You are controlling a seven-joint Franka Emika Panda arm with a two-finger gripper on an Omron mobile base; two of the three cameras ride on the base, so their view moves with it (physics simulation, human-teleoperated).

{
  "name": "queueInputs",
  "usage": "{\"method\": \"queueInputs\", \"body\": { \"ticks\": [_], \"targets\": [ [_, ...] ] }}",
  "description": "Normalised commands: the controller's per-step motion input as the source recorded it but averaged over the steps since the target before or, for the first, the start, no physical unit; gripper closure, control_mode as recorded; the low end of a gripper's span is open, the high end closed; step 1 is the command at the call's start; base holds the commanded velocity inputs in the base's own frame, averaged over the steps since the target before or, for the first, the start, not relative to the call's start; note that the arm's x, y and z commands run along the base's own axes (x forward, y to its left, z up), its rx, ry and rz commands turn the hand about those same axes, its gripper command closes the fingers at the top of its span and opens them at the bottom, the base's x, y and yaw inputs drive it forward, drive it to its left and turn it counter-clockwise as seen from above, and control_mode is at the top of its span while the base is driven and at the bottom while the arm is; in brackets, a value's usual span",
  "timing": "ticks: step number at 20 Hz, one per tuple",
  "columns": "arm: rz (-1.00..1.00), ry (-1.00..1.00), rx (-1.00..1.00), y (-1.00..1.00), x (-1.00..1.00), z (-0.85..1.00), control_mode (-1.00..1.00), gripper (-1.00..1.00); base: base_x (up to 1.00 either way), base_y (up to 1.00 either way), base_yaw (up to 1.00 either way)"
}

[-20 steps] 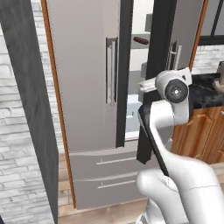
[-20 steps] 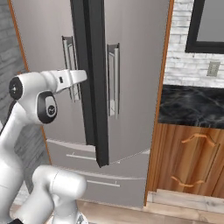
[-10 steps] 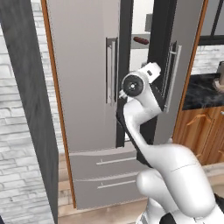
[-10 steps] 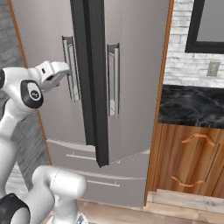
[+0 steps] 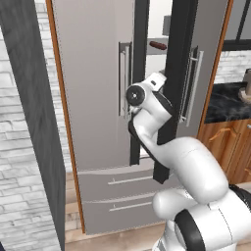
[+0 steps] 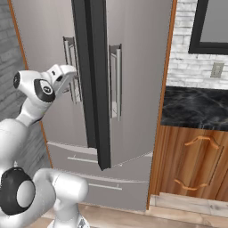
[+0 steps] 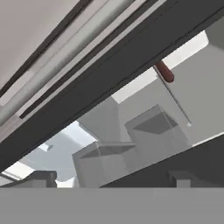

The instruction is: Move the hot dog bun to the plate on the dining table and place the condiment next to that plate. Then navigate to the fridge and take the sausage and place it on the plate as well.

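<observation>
My two-finger gripper (image 6: 76,76), jaws spread wide, empty, faces the tall grey-silver fridge (image 5: 93,98); dark reddish-brown cylinder sausage (image 7: 165,71) at 1 o'clock inside.

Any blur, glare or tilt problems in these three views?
Left base view: soft and low-detail, no glare on the tall grey-silver fridge. Right base view: flat, even light, faint shadows. Hand view: strongly rolled, with the dark reddish-brown sausage small but sharp.

Narrow gap between fridge doors (image 5: 93,83) reaches sausage (image 5: 158,46).
</observation>
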Motion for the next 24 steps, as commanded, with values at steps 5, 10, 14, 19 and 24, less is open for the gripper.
{"method": "queueInputs", "body": {
  "ticks": [5, 10, 14, 19, 24],
  "targets": [
    [0.00, 0.14, -0.06, -0.01, 0.60, -0.38, -1.00, -1.00, 0.00, 0.00, 0.00],
    [0.00, 0.15, -0.02, -0.17, 0.47, -0.32, -1.00, -1.00, 0.00, 0.00, 0.00],
    [0.00, 0.11, 0.00, -0.37, 0.30, -0.27, -1.00, -1.00, 0.00, 0.00, 0.00],
    [-0.01, 0.01, 0.00, -0.47, 0.02, -0.12, -1.00, -1.00, 0.00, 0.00, 0.00],
    [-0.03, 0.00, 0.00, -0.44, 0.00, -0.10, -1.00, -1.00, 0.00, 0.00, 0.00]
  ]
}}
